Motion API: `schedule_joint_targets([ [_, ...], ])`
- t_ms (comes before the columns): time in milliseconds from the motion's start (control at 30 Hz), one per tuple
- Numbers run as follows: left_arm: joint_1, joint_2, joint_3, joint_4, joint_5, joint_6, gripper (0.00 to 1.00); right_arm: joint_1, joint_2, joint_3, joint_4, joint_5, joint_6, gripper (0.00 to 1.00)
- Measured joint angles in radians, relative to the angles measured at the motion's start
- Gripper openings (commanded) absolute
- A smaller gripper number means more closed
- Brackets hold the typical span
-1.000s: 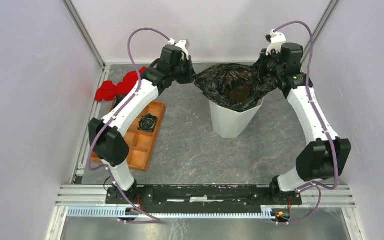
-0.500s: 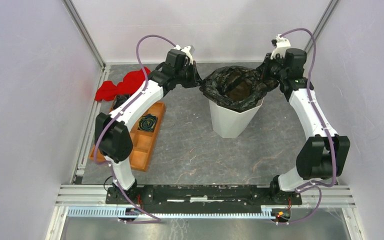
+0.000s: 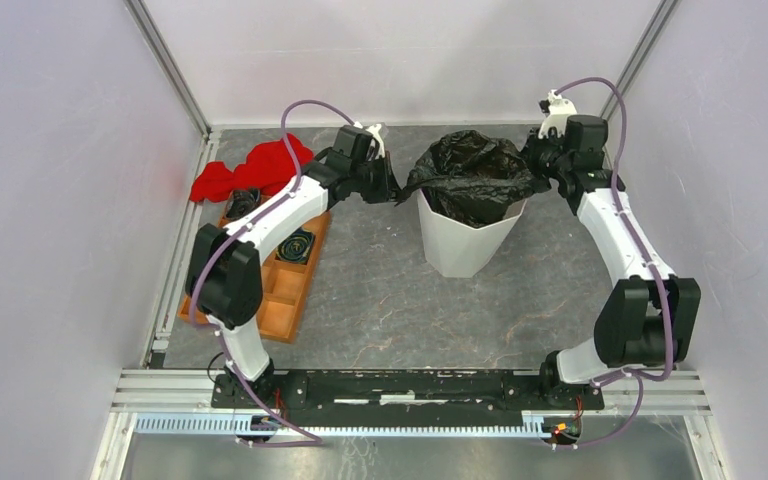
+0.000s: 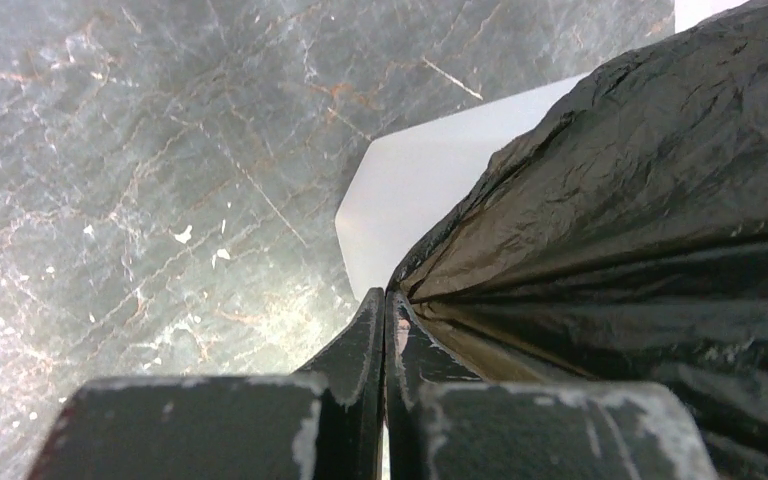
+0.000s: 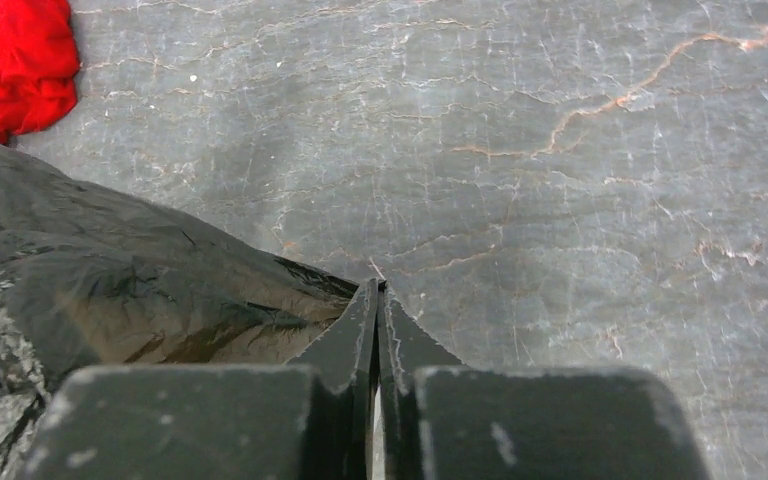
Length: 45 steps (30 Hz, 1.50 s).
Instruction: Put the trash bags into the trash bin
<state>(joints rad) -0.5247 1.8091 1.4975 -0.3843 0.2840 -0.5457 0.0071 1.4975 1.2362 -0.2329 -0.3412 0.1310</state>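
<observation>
While the left pincer [image 4: 385,296] pinches the trash bag [image 4: 610,200] tight, the right pincer [image 5: 376,289] clamps its opposite edge, fully closed.

Trash bag [image 3: 472,172] sits in the bin [image 3: 463,243] near the tabletop's [image 3: 380,300] far edge; tray [image 3: 282,283] lies left, cloth [image 3: 252,168] behind it.

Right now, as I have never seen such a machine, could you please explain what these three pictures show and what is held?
These are two white robot arms bolted to a grey table. One picture looks down from above; the other two come from a camera on each wrist, showing its closed black fingers. The left gripper and right gripper each pinch one edge of a black bag, draped over the mouth of a white bin. A red cloth and an orange tray lie to the left.
</observation>
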Motion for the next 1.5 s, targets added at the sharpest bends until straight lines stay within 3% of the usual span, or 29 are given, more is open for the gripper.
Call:
schedule_joint_targets([
  [167,0.0,-0.05,-0.026,-0.01,0.014,0.0,0.13,0.0,-0.045,0.073,-0.108,0.065,-0.005,0.46],
  [400,0.0,-0.149,-0.027,-0.014,0.016,0.001,0.36,-0.001,-0.272,0.109,-0.224,0.231,0.003,0.86],
  [600,0.0,-0.184,-0.041,-0.047,0.002,0.012,0.61,-0.001,-0.491,0.117,-0.296,0.283,0.0,0.89],
  [733,0.0,-0.246,-0.074,-0.101,-0.049,0.04,0.84,-0.002,-0.577,0.079,-0.298,0.178,0.045,0.94],
  [900,0.002,-0.421,-0.121,-0.139,-0.083,0.048,0.99,-0.001,-0.663,-0.014,-0.295,0.122,0.129,0.93],
  [967,0.002,-0.493,-0.127,-0.125,-0.064,0.04,1.0,-0.001,-0.694,-0.063,-0.277,0.163,0.159,0.92],
  [1133,0.003,-0.61,-0.252,0.116,0.1,-0.069,1.0,-0.001,-0.811,-0.261,-0.19,0.317,0.257,0.86],
  [1267,0.001,-0.572,-0.287,0.213,0.167,-0.16,1.0,-0.001,-0.803,-0.285,-0.137,0.397,0.318,0.79],
  [1400,0.002,-0.552,-0.34,0.272,0.16,-0.299,0.98,-0.001,-0.764,-0.3,-0.064,0.402,0.365,0.63],
  [1500,0.002,-0.548,-0.404,0.354,0.162,-0.443,0.94,-0.001,-0.748,-0.331,-0.024,0.371,0.385,0.64],
])
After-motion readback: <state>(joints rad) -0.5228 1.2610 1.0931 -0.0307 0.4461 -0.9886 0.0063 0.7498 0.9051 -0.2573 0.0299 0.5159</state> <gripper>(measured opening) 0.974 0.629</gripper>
